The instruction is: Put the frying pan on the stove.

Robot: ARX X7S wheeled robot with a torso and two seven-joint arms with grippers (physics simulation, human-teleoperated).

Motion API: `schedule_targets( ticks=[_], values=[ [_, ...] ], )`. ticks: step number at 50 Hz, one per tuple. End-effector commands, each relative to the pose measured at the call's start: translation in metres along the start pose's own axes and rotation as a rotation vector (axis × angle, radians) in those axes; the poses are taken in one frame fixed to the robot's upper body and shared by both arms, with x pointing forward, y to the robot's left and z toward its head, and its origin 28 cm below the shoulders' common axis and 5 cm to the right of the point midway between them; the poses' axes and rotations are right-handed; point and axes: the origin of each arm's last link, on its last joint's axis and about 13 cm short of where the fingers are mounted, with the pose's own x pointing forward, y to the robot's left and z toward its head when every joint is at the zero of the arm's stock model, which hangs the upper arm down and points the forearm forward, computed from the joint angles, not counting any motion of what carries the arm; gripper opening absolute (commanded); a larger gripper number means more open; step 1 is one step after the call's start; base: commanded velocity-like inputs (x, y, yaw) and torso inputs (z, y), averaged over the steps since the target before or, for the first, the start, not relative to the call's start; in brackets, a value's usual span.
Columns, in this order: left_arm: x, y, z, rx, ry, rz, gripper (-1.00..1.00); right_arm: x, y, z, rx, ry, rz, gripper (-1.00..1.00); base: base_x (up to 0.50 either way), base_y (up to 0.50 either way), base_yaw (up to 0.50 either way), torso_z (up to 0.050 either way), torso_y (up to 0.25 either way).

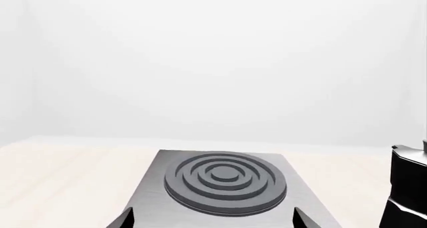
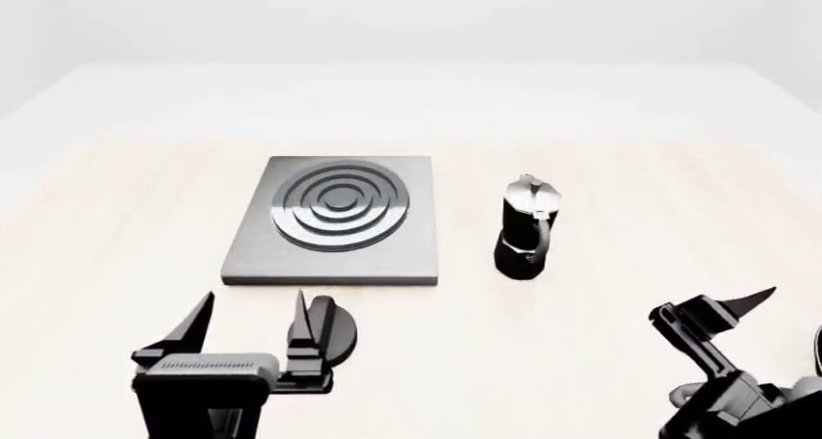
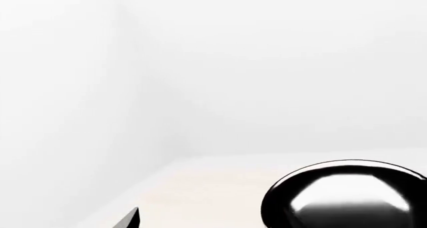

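Note:
The frying pan (image 3: 347, 195) shows in the right wrist view as a glossy black round shape, close in front of my right gripper (image 3: 213, 223); its handle is out of view. One fingertip (image 3: 130, 219) shows; the other is lost against the pan. In the head view the right gripper (image 2: 713, 304) is open and empty at the near right, and the pan is almost wholly out of frame. The stove (image 2: 337, 218), a grey slab with dark burner rings, lies left of centre. My left gripper (image 2: 250, 309) is open and empty just in front of the stove (image 1: 223, 180).
A black-and-silver moka pot (image 2: 526, 227) stands upright to the right of the stove and shows in the left wrist view (image 1: 407, 188). A small round black knob (image 2: 337, 328) sits beside the left gripper's right finger. The light wooden table (image 2: 617, 169) reaches to a white wall.

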Motion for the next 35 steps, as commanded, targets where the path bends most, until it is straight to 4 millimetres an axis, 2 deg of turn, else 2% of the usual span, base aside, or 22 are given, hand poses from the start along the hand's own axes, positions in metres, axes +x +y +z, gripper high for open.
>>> schedule_targets(
  ticks=[1, 25, 35],
  values=[
    [-0.001, 0.0, -0.003, -0.001, 0.006, -0.002, 1.0, 0.005, 0.012, 0.0, -0.016, -0.036, -0.183, 1.0, 0.0, 0.0, 0.0, 0.0, 0.0],
    [-0.001, 0.0, -0.002, -0.003, 0.005, -0.007, 1.0, 0.011, 0.025, 0.002, 0.022, -0.039, -0.252, 1.0, 0.0, 0.0, 0.0, 0.0, 0.0],
    [-0.001, 0.0, -0.004, -0.006, 0.007, -0.005, 1.0, 0.018, 0.03, -0.011, -0.025, -0.011, -0.29, 1.0, 0.0, 0.0, 0.0, 0.0, 0.0]
  ],
)
